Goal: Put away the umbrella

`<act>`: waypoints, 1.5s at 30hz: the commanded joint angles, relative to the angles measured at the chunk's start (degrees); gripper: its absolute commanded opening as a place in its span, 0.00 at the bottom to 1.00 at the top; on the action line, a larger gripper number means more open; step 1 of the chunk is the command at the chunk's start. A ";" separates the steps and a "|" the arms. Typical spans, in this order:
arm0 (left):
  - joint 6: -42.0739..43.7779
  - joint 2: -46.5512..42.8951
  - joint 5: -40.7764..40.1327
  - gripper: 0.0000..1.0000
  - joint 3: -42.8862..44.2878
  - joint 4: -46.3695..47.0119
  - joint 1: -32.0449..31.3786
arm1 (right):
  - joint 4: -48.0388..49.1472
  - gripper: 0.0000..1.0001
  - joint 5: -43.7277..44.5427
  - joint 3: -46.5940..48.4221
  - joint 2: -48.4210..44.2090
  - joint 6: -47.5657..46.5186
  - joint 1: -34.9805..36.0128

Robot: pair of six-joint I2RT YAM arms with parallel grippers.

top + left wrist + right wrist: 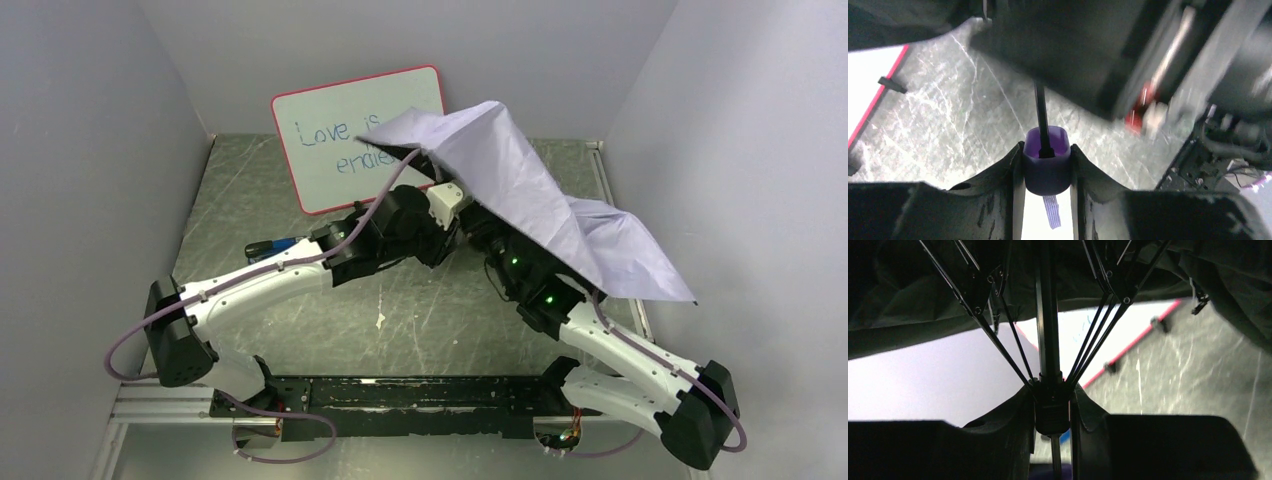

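The pale lavender fabric folding umbrella (545, 205) is held above the scratched grey-green worktop (420, 310). Its canopy is partly spread and drapes over the right arm, and its far edge overlaps the red-framed whiteboard (330, 150). The left pincer (1046, 162) is closed to a narrow gap on the small lavender handle (1047, 177). The right pincer (1051, 415) is clamped on the black rib hub (1050, 400) around the thin black shaft (1047, 340).
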 commanded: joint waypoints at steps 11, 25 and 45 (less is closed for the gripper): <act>0.37 0.99 -2.97 0.05 3.30 8.80 -0.33 | -3.26 0.00 -3.69 -2.89 -0.39 4.31 7.31; -0.97 -3.01 -5.03 0.05 0.13 7.35 -0.33 | -8.08 0.48 0.32 -1.28 -10.76 -5.13 7.22; -2.20 -6.23 -12.19 0.05 2.76 -0.66 0.89 | -25.54 0.62 -20.17 -10.95 -28.49 -20.29 7.24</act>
